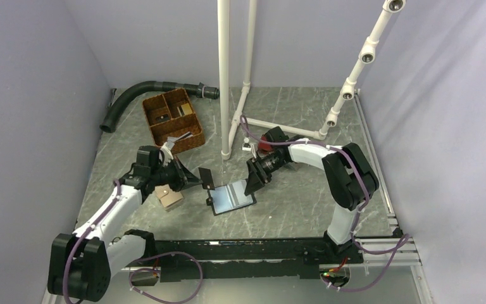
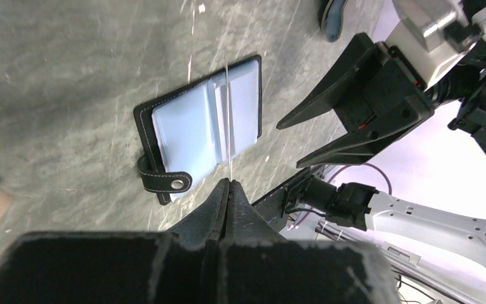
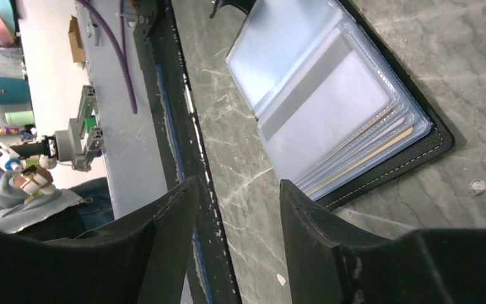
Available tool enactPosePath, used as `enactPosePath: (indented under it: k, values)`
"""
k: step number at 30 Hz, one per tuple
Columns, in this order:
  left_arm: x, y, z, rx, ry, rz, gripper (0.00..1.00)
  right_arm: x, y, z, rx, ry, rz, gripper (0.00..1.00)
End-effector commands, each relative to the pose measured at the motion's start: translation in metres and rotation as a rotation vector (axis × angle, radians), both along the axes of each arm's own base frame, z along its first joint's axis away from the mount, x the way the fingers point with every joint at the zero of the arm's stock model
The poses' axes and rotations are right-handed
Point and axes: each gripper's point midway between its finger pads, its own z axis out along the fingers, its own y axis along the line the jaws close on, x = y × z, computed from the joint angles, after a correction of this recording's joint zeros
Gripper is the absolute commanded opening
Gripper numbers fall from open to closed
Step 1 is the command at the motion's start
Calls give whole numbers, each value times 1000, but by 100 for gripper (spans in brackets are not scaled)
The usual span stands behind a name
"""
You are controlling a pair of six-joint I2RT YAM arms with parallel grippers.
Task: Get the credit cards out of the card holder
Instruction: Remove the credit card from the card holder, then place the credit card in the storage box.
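Observation:
The card holder (image 1: 233, 197) lies open on the table, black-edged with light blue sleeves (image 2: 190, 130). My left gripper (image 1: 199, 182) is shut on a dark credit card (image 1: 206, 178), which stands on edge just left of the holder. In the left wrist view that card shows only as a thin edge-on line (image 2: 228, 126) rising from the closed fingertips (image 2: 229, 182). My right gripper (image 1: 251, 183) hangs open over the holder's right edge with nothing between its fingers (image 3: 239, 183). An orange-yellow card edge (image 3: 370, 155) shows among the clear sleeves (image 3: 329, 107).
A brown woven basket (image 1: 173, 120) and a black hose (image 1: 140, 92) sit at the back left. A white pipe frame (image 1: 224, 76) stands behind the holder. A small tan wallet (image 1: 169, 198) lies under the left arm. A red object (image 1: 264, 145) is behind the right wrist.

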Motion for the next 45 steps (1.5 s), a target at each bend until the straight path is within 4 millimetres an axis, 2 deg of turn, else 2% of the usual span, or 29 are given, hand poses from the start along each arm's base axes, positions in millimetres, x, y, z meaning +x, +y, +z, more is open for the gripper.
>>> enactPosePath:
  k: [1,5,16,36,45]
  values:
    - [13,8,23,-15,-64,-42,0,4,-2,32,144,-88,89,54]
    - [33,18,38,-22,-99,-35,0,4,-6,34,147,-103,105,56]
    - [88,49,63,-23,-168,-14,0,13,-16,35,143,-129,86,56]
    - [164,101,77,-41,-202,14,0,21,-26,37,148,-154,67,56]
    - [205,131,73,-32,-192,33,0,24,-28,36,155,-138,65,56]
